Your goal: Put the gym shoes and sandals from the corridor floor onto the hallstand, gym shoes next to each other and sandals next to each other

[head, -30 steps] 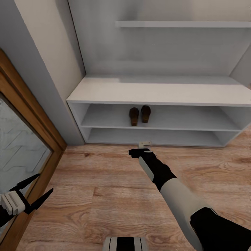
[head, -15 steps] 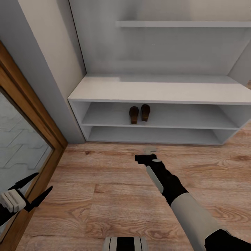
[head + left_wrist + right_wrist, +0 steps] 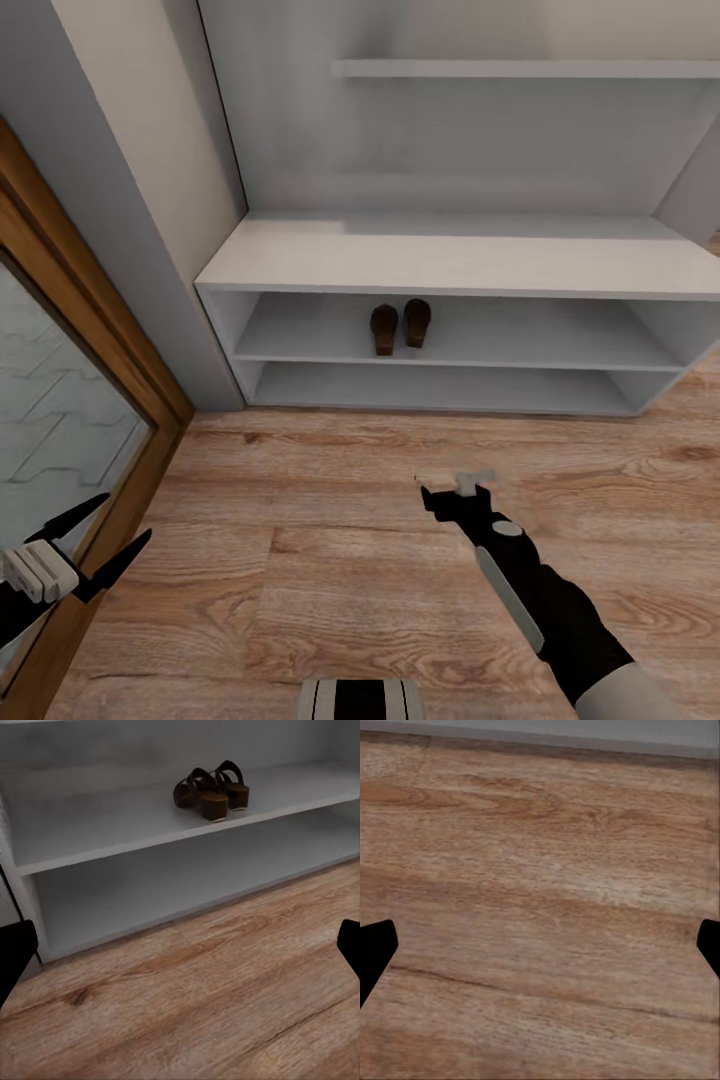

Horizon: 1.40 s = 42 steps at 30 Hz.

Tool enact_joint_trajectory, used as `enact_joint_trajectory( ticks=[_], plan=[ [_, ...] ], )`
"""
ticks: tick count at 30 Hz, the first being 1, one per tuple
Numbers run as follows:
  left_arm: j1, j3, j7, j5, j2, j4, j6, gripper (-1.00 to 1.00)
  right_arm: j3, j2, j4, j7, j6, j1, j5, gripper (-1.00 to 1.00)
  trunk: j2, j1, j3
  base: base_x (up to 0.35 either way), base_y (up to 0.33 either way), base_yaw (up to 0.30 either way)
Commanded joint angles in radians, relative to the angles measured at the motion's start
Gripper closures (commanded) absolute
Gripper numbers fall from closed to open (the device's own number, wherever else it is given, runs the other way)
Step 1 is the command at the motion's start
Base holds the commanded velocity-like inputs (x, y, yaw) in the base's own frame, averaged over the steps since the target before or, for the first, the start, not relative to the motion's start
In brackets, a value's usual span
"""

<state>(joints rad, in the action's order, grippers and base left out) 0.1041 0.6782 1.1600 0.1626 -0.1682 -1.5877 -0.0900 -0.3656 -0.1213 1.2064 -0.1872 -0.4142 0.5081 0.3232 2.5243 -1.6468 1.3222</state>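
hallstand (image 3: 450, 262): white-grey unit across upper half of head view; thick flat top, two open tiers under it, tall back panel, high shelf near top of frame.
two sandals (image 3: 400, 327): dark brown pair, side by side and just touching or nearly so, on upper tier, centre-left of head view; in left wrist view (image 3: 211, 790) at upper centre, tan footbeds visible, on same tier.
gym shoes: nothing to report.
corridor floor (image 3: 300, 520): light brown wood-grain planks, lower half of head view; also under both wrist cameras (image 3: 540, 907).
left gripper (image 3: 95, 545): lower left of head view, beside wooden door frame; jaws spread wide, holding nothing; black fingertips (image 3: 15, 952) sit at both side edges of left wrist view with bare floor and rack between.
right gripper (image 3: 455, 492): lower centre-right of head view, above floor, well apart from rack; from head view cannot tell jaw gap, but right wrist view has black fingertips (image 3: 373, 949) at far side edges, so jaws wide, nothing between but floor.
door frame (image 3: 90, 340): brown wood with frosted patterned glass panel, left edge of head view.
wall (image 3: 130, 150): grey-beige, between door frame and rack.
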Motion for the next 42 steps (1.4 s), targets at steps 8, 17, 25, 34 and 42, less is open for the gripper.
enact_joint_trajectory(
  ticks=[8,17,25,34,42],
  plan=[
    [0.0,0.0,-0.003,-0.003,0.001,0.0,0.001,-1.0,0.002,-0.088,0.104,0.018,0.076,-0.136,0.0,-1.0,0.0,0.0,0.0,-0.002,0.0,0.0],
    [-0.002,0.001,-0.003,-0.005,0.003,0.009,0.001,-1.0,0.004,-0.169,0.15,0.028,0.192,-0.268,0.002,-1.0,0.0,0.0,0.0,0.0,0.0,0.0],
    [-0.003,0.001,-0.003,-0.005,0.022,0.019,0.001,-1.0,0.003,-0.2,0.163,0.029,0.303,-0.361,0.001,-1.0,0.0,0.0,0.0,0.0,0.0,0.0],
    [-0.006,0.001,0.0,-0.036,0.048,0.024,0.001,-1.0,0.003,-0.209,0.165,0.03,0.337,-0.402,0.001,-1.0,0.0,0.0,0.0,0.0,0.0,0.0],
    [-0.008,0.002,0.004,-0.071,0.086,0.029,0.001,-1.0,0.002,-0.209,0.165,0.029,0.35,-0.43,0.0,-1.0,0.0,0.0,0.0,0.0,0.0,0.0]
  ],
)
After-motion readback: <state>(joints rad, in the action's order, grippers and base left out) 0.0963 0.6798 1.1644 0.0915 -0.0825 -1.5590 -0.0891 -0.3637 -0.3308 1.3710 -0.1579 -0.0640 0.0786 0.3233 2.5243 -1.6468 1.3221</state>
